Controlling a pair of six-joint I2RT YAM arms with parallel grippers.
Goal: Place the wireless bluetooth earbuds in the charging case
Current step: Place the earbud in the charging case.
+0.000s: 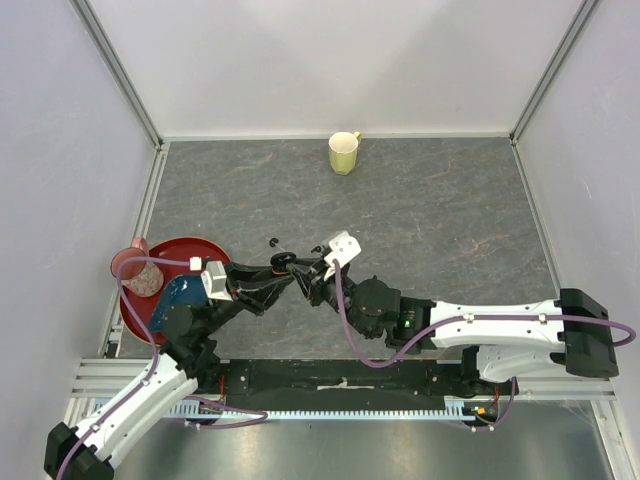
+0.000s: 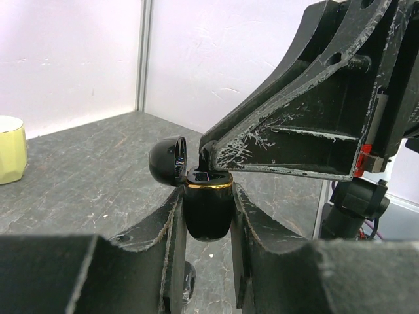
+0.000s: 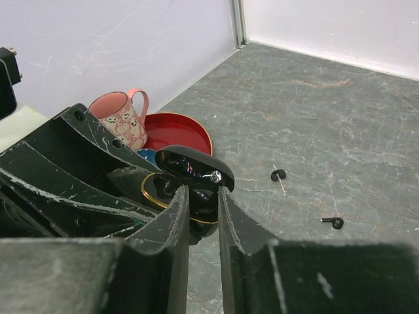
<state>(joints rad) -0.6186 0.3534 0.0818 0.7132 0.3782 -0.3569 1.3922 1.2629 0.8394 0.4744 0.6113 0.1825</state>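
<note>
My left gripper (image 1: 284, 266) (image 2: 208, 196) is shut on the black charging case (image 2: 208, 212) with a gold rim, held upright above the table, its lid (image 2: 167, 161) (image 3: 193, 167) open. My right gripper (image 1: 303, 274) (image 3: 203, 196) (image 2: 207, 160) is at the case mouth, its fingers closed narrowly at the lid. Two earbuds lie loose on the table, one (image 3: 278, 174) nearer the case and one (image 3: 336, 223) farther right; they also show in the top view (image 1: 273, 241) (image 1: 316, 248).
A red plate (image 1: 180, 250) (image 3: 177, 134) with a blue object (image 1: 183, 293) lies at the left, a pink mug (image 1: 140, 270) (image 3: 121, 118) beside it. A yellow mug (image 1: 343, 153) (image 2: 10, 149) stands at the back. A small dark glossy object (image 2: 186, 278) lies under my left fingers.
</note>
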